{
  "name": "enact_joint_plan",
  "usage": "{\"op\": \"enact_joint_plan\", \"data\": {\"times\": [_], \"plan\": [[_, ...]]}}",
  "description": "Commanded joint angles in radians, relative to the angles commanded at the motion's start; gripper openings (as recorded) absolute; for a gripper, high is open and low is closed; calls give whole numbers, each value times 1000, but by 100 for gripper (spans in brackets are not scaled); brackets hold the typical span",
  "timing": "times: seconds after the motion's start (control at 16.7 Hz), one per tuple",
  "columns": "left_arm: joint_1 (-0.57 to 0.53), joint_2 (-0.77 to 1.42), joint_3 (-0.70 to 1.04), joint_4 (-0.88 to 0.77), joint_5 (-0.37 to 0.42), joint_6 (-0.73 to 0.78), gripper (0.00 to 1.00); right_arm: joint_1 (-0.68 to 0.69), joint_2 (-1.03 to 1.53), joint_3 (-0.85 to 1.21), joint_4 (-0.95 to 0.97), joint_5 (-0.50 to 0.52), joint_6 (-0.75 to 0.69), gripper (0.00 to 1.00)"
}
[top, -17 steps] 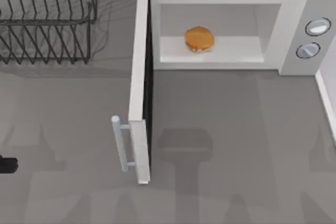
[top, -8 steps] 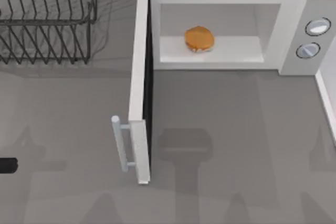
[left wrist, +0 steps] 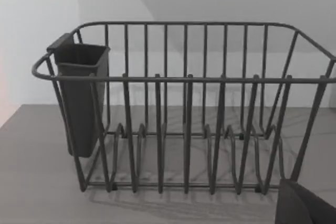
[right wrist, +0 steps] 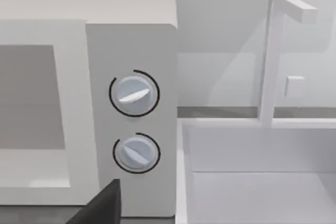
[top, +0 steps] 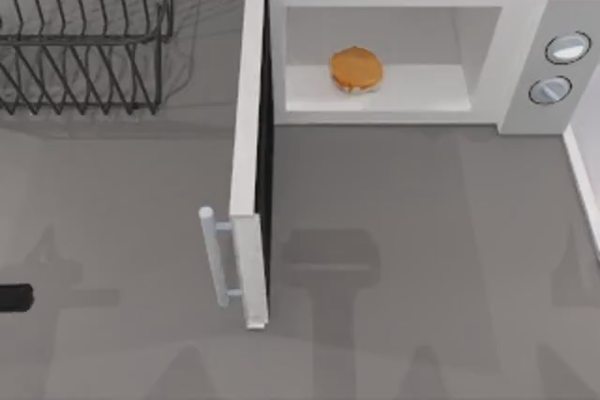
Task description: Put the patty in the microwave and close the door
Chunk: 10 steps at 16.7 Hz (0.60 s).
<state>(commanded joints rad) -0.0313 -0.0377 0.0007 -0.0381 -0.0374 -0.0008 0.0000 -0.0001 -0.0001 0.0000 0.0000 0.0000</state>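
The patty (top: 355,69) is seen in the upper middle of the top view, resting on the floor of the cavity of the microwave (top: 521,53), so the first half of the task is judged done. The door (top: 249,156) stands wide open, swung out toward the lower middle of the frame, with its bar handle (top: 214,257) at the free edge; closing it is the step judged to be in hand. A dark part of the left arm (top: 14,298) is seen at the left edge of the top view, well apart from the handle; whether either gripper is released or clenched cannot be told. The next move is judged to call for a push on the door's outer face. Counted: one patty, one microwave, one door, two knobs (right wrist: 134,94), one wire rack (left wrist: 184,108), one sink (right wrist: 257,182).
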Motion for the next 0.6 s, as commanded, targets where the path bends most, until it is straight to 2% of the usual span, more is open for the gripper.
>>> {"op": "enact_joint_plan", "data": {"times": [0.36, 0.6], "plan": [[-170, -178, 3, -185, -166, -3, 0, 0, 0, 0, 0, 0, 0, 100], [-224, -236, 5, -242, -218, -4, 0, 0, 0, 0, 0, 0, 0, 100]]}}
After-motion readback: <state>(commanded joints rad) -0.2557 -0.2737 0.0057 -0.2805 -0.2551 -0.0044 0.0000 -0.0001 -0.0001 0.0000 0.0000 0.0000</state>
